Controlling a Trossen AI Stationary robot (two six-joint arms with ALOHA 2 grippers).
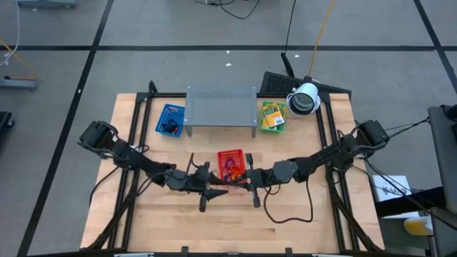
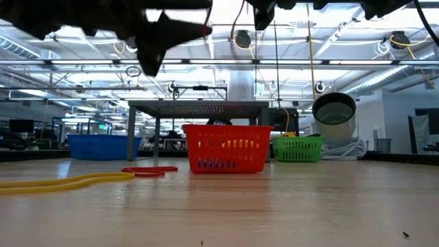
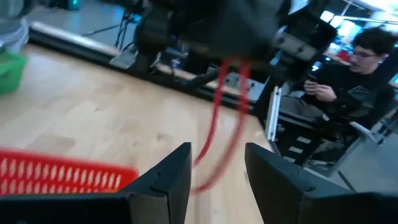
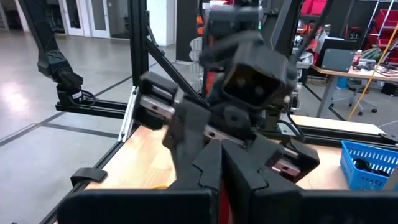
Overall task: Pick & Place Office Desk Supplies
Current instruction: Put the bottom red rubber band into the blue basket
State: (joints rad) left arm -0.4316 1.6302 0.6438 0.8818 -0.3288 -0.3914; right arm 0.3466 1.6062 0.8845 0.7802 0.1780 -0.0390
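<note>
A red rubber-band loop (image 3: 214,134) hangs stretched above the tabletop. More red loops (image 2: 149,170) lie flat beside a yellow one (image 2: 65,183). Yellow-and-green packets (image 1: 271,116) fill the green basket.

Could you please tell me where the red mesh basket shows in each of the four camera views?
High view: the red mesh basket sits at table centre, between the two arms.
Low view: mid-picture, on the table, in front of the grey rack.
Left wrist view: only its rim shows, at the lower left edge.
Right wrist view: not in it.
Shared landmark: the grey rack, behind the basket in the high and low views.
</note>
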